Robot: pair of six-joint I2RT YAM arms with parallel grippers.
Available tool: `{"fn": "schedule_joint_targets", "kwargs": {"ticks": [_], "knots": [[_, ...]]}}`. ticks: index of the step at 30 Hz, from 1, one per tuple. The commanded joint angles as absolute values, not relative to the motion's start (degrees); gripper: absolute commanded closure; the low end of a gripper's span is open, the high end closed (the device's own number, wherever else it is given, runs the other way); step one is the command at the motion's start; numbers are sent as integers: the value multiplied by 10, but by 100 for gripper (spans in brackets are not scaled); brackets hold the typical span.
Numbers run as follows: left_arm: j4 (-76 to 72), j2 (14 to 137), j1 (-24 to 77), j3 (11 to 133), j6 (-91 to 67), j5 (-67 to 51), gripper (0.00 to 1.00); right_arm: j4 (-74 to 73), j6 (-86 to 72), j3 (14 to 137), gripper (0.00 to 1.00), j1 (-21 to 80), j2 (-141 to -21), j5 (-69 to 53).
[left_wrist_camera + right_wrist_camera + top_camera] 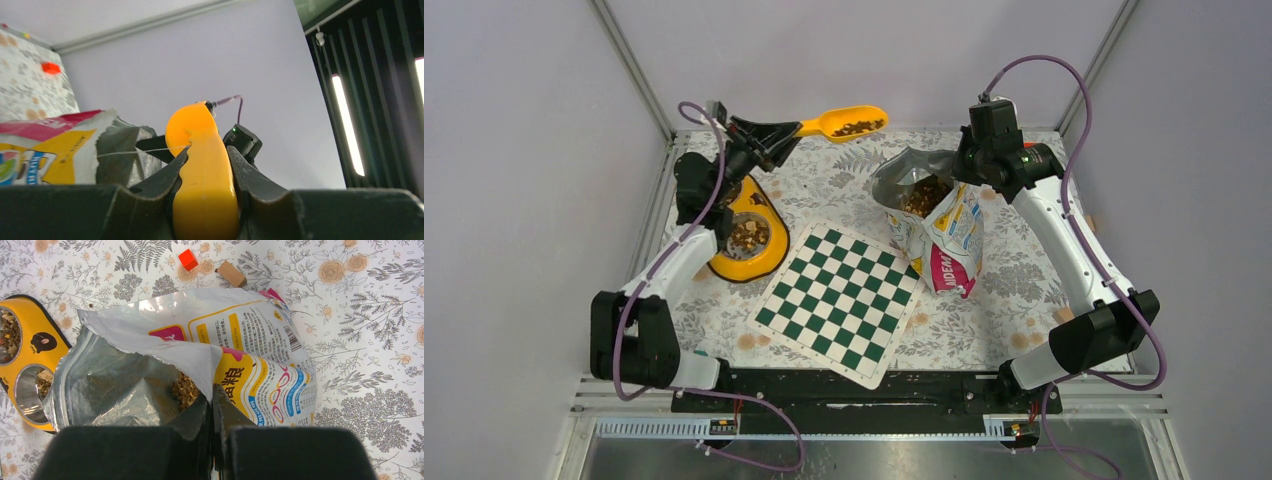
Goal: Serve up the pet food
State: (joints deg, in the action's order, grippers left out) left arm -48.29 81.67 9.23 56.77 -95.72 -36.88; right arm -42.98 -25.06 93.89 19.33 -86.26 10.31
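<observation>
My left gripper (786,131) is shut on the handle of a yellow scoop (852,122), held level near the table's far edge with brown kibble (859,128) in its bowl. The scoop handle (205,190) fills the left wrist view between my fingers. My right gripper (967,168) is shut on the rim of the open pet food bag (936,225) and holds it up. In the right wrist view, kibble (185,390) shows inside the foil bag (130,390). A yellow double pet bowl (746,236) with kibble in it sits at the left.
A green and white chessboard (839,300) lies in the middle of the floral tablecloth. A red cube (188,259) and a tan wooden block (231,274) lie beyond the bag. The yellow bowl also shows in the right wrist view (47,342).
</observation>
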Motion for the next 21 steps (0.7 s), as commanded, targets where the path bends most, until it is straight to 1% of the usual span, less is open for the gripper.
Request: {"fn": "schedule_joint_targets", "kwargs": {"ticks": [1, 11, 21], "knots": [[-460, 739, 52, 529, -910, -296, 100, -375, -246, 948, 100, 189, -834, 122], [-311, 583, -28, 437, -796, -165, 100, -374, -246, 946, 100, 188, -832, 123], [-277, 464, -49, 315, -751, -11, 100, -374, -247, 940, 100, 188, -829, 120]]}}
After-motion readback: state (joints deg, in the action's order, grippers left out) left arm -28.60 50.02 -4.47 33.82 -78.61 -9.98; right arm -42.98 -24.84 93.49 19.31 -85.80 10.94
